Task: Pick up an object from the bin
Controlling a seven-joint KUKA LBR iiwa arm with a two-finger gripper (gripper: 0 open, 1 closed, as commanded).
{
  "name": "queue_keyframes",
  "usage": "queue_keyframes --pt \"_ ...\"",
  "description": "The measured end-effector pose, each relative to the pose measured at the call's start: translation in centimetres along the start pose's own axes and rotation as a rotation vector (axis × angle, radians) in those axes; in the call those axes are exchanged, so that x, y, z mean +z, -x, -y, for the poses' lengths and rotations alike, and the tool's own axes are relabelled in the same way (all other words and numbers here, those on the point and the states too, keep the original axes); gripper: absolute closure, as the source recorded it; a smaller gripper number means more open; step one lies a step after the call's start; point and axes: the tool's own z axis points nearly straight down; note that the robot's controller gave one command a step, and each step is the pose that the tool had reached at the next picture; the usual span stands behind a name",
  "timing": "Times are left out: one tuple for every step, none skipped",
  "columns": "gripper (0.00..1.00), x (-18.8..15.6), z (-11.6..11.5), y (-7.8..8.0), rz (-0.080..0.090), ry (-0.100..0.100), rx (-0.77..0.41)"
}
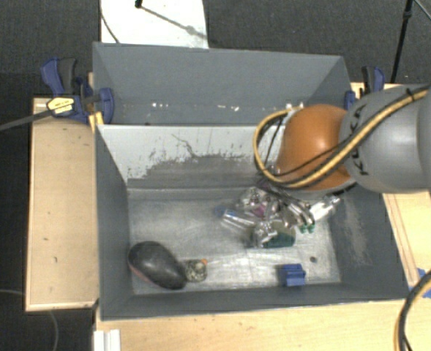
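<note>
Near the claw (274, 221), a blue block (292, 275); dark lump (156, 264) well apart.

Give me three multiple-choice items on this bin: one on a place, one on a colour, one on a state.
1. Where in the bin does the dark oval thing lie?
A. lower left of the floor
B. upper right of the floor
C. on the rim

2. What colour is the small block at the floor's lower right?
A. red
B. blue
C. yellow

3. How does the block lie relative to the gripper?
A. apart from it, flat on the floor
B. lifted by it above the rim
C. pressed under it against the back wall

Answers:
1 A, it lies by the floor's lower-left corner.
2 B, its faces show blue.
3 A, bare floor shows between block and gripper.
</note>
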Motion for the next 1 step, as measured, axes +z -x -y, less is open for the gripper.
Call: queue_keyframes --pt "1.00 -15.66 -3.04 -0.24 0.005 -0.003 -0.423"
